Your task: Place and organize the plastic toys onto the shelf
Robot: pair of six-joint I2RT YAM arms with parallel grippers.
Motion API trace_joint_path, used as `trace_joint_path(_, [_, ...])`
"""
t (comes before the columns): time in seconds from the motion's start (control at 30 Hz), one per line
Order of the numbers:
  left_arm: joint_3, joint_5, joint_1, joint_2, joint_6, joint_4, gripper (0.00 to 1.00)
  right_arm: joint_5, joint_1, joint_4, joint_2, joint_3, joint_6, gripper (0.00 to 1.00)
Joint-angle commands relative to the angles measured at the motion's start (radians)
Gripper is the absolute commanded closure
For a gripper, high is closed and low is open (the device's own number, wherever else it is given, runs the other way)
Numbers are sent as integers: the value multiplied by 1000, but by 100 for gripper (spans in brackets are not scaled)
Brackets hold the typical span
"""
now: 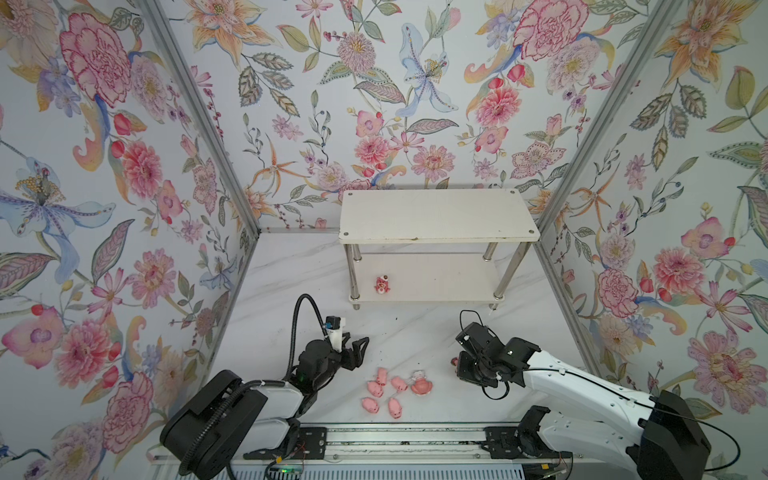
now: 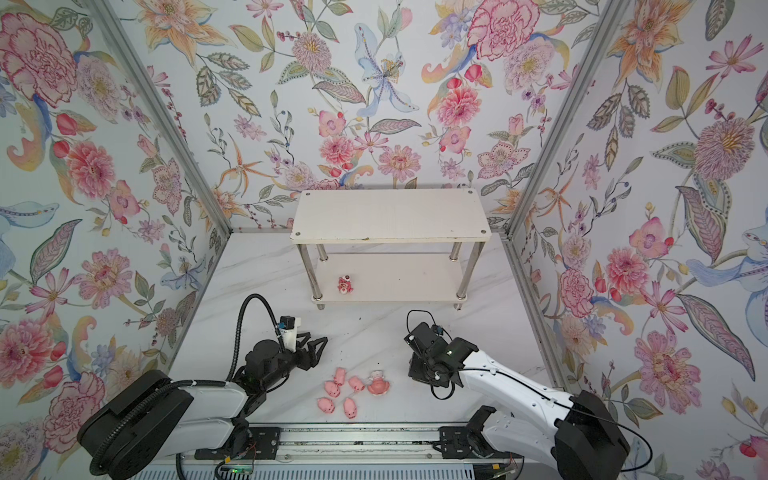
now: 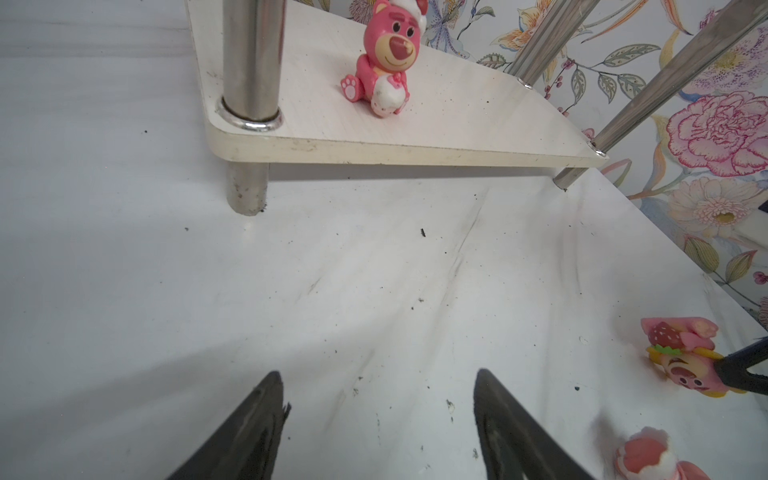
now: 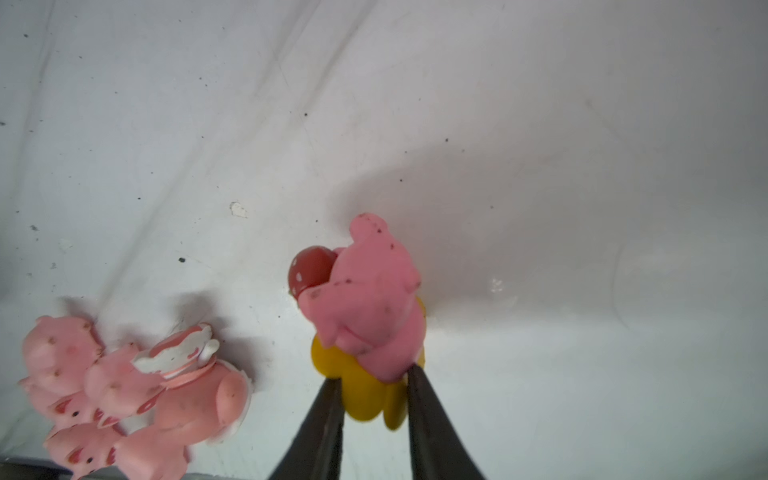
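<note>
Currently: right claw (image 4: 372, 376) clamped on pink and yellow toy (image 4: 363, 397); left claw (image 3: 378, 374) apart; bear (image 1: 381, 285) on lower tier of shelf (image 1: 436, 216), frame centre.

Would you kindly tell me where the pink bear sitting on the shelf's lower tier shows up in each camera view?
In a top view: the pink bear sits on the lower tier, near its front left corner.
In a top view: the bear sits at that same corner.
Left wrist: upper middle, facing the camera.
Right wrist: not in it.
Shared landmark: the chrome leg beside the bear.
</note>
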Motion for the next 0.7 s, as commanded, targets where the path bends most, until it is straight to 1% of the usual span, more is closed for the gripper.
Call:
trace_joint_path(0.0, [13,3,2,-23,10,2,27,73,5,-196,68,92,-133,75])
trace_joint_path(0.17, [10,-2,1,-44,13,-7,27,105,7,-404,171,254,-235,79])
trace_joint_path(0.27, [10,0,2,-50,12,-11,27,139,26,-520,232,342,-272,81])
trace_joint_path(0.37, [10,2,3,-49,12,-11,27,194,39,-591,288,405,-296,81])
trace_joint_path(0.43, [10,5,2,-51,12,-11,27,203,43,-592,303,422,-321,80])
trace_joint_path(0.47, [10,4,2,-54,13,-12,27,197,55,-578,307,424,-338,76])
trace_joint_path(0.5, [10,3,2,-56,12,-14,27,194,74,-565,313,424,-349,70])
trace_joint_path(0.57, [8,-5,0,-61,15,-17,27,192,127,-531,338,418,-374,51])
trace_joint_path(0.6, [6,-6,1,-61,15,-15,27,198,145,-521,353,413,-377,44])
trace_joint_path(0.67, [8,-6,2,-52,14,-10,27,203,177,-485,389,393,-381,38])
